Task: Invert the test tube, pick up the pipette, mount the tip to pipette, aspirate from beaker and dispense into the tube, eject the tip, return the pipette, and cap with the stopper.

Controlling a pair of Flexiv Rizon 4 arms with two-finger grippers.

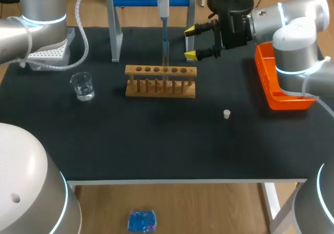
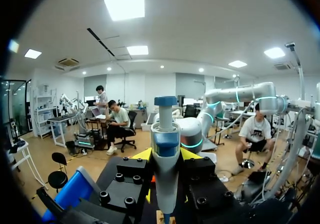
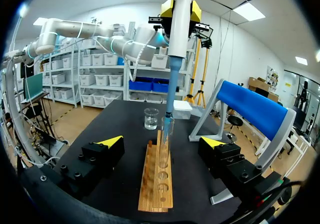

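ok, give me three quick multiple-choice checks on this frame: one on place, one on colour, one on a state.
1. Where is the stopper? A inside the beaker; B on the floor; C loose on the table.
2. What colour is the tray under the right arm? A orange; B blue; C green.
3. The right hand is: A shut on the stopper; B open and empty; C shut on the pipette.

Answers:
1 C: it sits alone on the black top, right of the rack.
2 A: bright orange at the table's right edge.
3 B: its yellow tips stand apart with nothing between them.
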